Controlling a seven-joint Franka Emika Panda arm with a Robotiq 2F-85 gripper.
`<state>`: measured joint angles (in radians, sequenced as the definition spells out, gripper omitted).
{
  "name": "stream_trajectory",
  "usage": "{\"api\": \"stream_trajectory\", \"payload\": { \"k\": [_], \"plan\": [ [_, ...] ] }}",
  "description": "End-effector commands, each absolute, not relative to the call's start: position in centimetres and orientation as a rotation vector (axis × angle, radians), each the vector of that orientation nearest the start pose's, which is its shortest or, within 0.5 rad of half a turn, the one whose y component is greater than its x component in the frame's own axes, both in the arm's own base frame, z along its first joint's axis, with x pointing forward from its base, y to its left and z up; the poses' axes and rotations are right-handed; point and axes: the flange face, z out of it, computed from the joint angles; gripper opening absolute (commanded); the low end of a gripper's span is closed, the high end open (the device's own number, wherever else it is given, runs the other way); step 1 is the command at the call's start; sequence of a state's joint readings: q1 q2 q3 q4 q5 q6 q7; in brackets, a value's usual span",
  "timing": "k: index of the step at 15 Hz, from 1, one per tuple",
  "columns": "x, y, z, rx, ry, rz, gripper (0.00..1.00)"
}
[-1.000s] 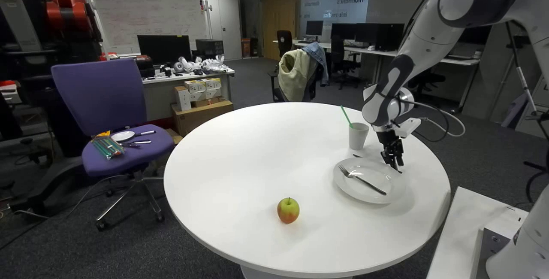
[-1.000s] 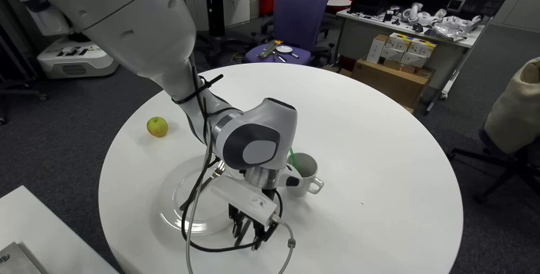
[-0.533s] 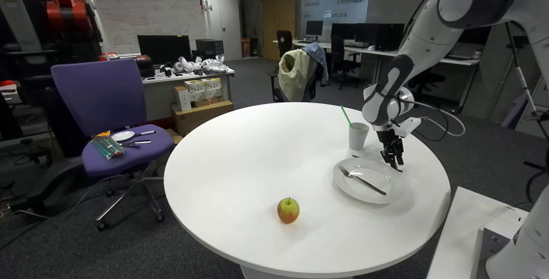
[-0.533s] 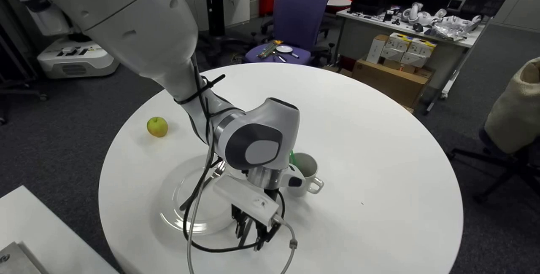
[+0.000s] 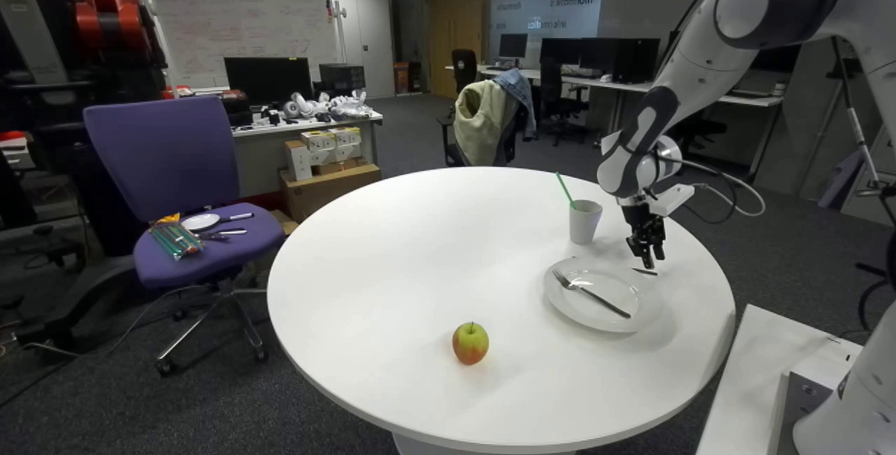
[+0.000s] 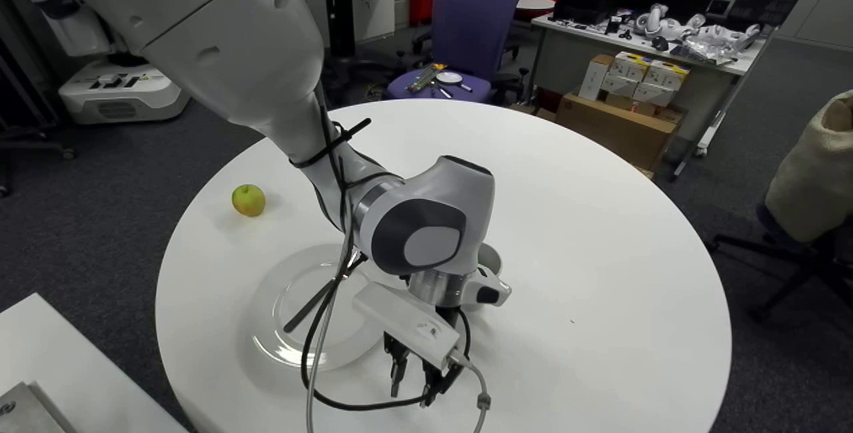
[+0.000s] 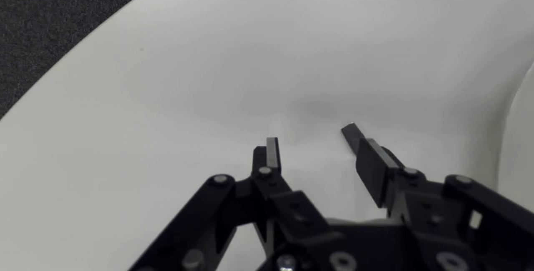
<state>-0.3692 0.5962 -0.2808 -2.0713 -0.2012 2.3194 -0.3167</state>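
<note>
Your gripper (image 7: 321,150) is released: in the wrist view its fingers stand apart either side of centre, white tabletop (image 7: 125,158) showing between the tips. Nearest thing to you is a dark utensil (image 7: 349,132), right of mid-frame, blunt end sticking out past the finger on the picture's right; the rest hides behind that finger. Can't tell if the two touch.

In an exterior view your gripper (image 5: 654,259) hangs at the right of the frame, tips just above the dark utensil (image 5: 645,271), which lies at the plate's upper right edge; contact with the plate unclear. Plate (image 5: 577,306) is white, right of centre, with a fork (image 5: 595,296) lying across it, tines to upper left. White cup (image 5: 585,222) upright, above the plate in frame and left of your gripper, green straw (image 5: 564,187) leaning out to upper left. Apple (image 5: 470,344) lower middle, well apart from the plate.

In an exterior view your arm (image 6: 266,53) cuts in from upper left and covers most of the cup (image 6: 491,258); apple (image 6: 248,200) sits left.

Background: purple chair (image 5: 164,154) at left, clear bag (image 5: 175,239) on its seat; black monitor (image 5: 267,81) upper left.
</note>
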Motion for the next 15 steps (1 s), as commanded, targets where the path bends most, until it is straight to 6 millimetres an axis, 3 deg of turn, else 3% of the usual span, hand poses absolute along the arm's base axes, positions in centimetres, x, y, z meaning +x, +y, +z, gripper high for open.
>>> {"api": "stream_trajectory", "payload": {
  "k": [1, 6, 9, 11, 15],
  "plan": [
    [43.2, -34.8, 13.7, -3.165, 0.276, 0.696, 0.56],
    [43.4, -33.3, 13.5, -3.179, 0.187, 0.708, 0.57],
    [43.6, -32.7, 13.2, -3.206, 0.067, 0.738, 0.61],
    [43.7, -32.5, 13.2, -3.216, 0.01, 0.761, 0.57],
    [43.5, -31.7, 13.3, -3.217, -0.146, 0.786, 0.6]
  ]
}}
